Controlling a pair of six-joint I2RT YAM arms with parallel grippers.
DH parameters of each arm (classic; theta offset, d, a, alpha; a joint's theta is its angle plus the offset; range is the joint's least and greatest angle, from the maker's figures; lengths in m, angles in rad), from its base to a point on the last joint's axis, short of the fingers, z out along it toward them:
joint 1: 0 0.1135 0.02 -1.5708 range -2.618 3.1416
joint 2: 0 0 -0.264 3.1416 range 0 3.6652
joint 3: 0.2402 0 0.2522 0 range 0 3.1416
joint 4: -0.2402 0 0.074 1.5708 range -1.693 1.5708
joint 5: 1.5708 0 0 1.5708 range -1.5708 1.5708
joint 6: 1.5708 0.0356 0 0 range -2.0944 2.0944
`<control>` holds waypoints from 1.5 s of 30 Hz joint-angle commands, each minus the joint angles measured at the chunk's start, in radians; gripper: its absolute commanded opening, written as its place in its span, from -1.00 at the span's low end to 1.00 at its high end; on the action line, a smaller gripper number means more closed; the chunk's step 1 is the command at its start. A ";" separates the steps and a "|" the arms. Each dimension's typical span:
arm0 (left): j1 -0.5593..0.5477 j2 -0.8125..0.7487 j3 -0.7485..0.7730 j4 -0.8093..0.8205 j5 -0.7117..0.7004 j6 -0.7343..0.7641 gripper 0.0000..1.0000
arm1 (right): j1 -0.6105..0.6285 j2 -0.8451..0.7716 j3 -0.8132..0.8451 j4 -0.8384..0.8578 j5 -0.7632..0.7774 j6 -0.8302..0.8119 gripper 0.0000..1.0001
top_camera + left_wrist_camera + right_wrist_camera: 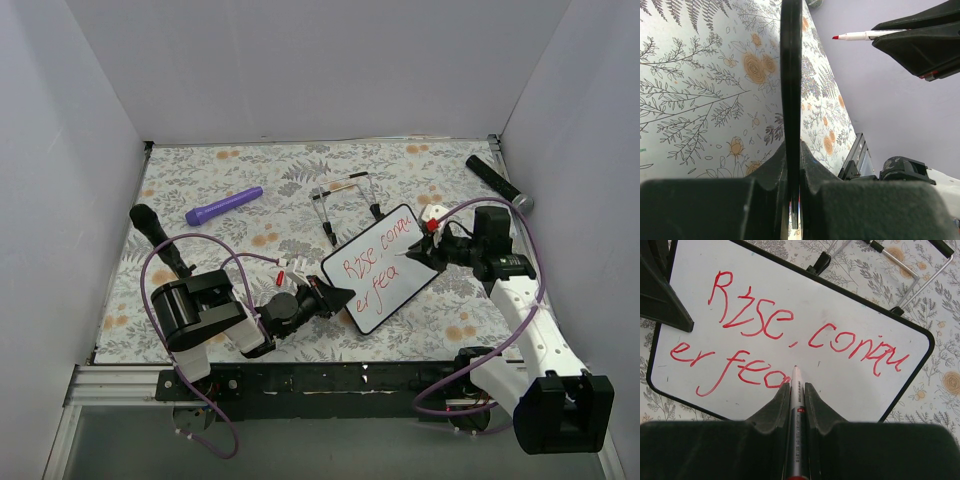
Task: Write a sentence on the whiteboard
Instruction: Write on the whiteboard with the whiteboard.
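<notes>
The whiteboard (385,268) is held tilted above the floral mat, and my left gripper (335,297) is shut on its lower left edge. In the left wrist view the whiteboard (791,75) shows edge-on between my left gripper's (792,147) fingers. The sentence (765,322) in red reads "Rise, conqu" over "er fea" on the whiteboard (850,385). My right gripper (796,386) is shut on a red marker (796,395) whose tip points just past the "a". From the left wrist the marker (860,35) tip shows a small gap to the board. My right gripper (432,245) is at the board's upper right.
A silver wire stand (345,200) lies behind the board. A purple cylinder (224,205) lies at the back left, a black handle-like object (160,240) at the left and another (497,182) at the back right. A small red cap (281,273) lies by the left arm. White walls enclose the mat.
</notes>
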 commanded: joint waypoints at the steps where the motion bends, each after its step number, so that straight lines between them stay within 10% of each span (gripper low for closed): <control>1: -0.008 -0.024 -0.012 0.227 0.034 0.056 -1.00 | -0.017 0.001 -0.003 0.012 -0.046 -0.013 -0.97; 45: -0.008 -0.013 -0.007 0.240 0.048 0.057 -1.00 | -0.001 0.156 -0.009 0.039 0.032 0.000 -0.97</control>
